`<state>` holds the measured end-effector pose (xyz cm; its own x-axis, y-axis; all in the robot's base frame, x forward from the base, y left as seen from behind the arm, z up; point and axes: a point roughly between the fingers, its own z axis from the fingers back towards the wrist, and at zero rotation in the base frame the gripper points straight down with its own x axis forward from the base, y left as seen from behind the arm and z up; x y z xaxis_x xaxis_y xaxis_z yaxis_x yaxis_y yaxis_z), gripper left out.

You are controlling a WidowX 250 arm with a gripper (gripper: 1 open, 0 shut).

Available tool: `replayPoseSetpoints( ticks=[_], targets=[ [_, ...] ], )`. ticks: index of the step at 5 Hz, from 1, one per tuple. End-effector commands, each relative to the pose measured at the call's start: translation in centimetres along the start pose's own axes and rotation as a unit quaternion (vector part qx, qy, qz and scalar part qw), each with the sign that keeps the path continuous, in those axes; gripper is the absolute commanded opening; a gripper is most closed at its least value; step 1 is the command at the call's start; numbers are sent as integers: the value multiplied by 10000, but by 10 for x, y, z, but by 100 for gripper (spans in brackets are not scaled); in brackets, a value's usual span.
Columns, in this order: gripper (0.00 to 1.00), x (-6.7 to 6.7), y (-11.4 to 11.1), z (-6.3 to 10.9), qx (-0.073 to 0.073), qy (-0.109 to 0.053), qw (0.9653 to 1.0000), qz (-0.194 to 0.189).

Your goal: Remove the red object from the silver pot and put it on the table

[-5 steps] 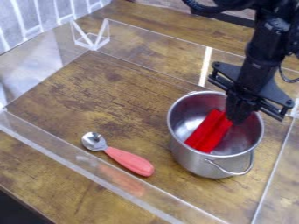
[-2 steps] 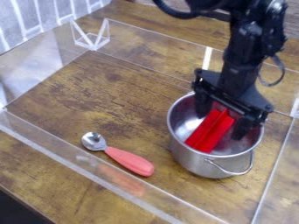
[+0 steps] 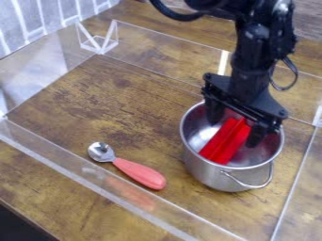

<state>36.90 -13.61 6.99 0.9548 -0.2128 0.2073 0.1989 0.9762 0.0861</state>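
Item: red object point(image 3: 228, 139), a flat elongated block. It lay inside the silver pot point(image 3: 232, 148), leaning against the inner wall with its upper end near the far rim and its lower end toward the pot's floor. Not yet lifted.

Handling, as judged: rigid, light, smooth-faced, probably somewhat slick against metal fingers; not fragile. The slanted rest meant the upper end was the freest part to take, pinched across its thin faces; the lower end sat too close to the steel wall.

Gripper point(image 3: 248, 118): spread wide, pointing steeply down into the pot's mouth, fingers straddling the upper part of the block. Whether either finger touched the block could not be told.

Surface point(image 3: 138, 104): dark wood-grain, bounded by clear low walls; pot stood at its right side. A spoon point(image 3: 127, 164) with a red-orange handle lay well apart to the pot's left.

Change against the earlier frames: a second before, the gripper appeared pressed together above the block; it had since opened fully, with its position over the pot shifted to the left. Block and pot unmoved.
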Motion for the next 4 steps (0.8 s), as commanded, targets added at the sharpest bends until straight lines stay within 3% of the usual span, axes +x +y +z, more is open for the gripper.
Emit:
replayPoseSetpoints(
  ticks=[1,2,3,4],
  targets=[
    [100,7,-4,12,-34,-186,9998,55],
    [0,4,3,5,-29,-175,9998,119],
    [0,2,10,7,12,-184,9997,144],
    [0,5,22,29,104,-298,9993,193]
  ],
)
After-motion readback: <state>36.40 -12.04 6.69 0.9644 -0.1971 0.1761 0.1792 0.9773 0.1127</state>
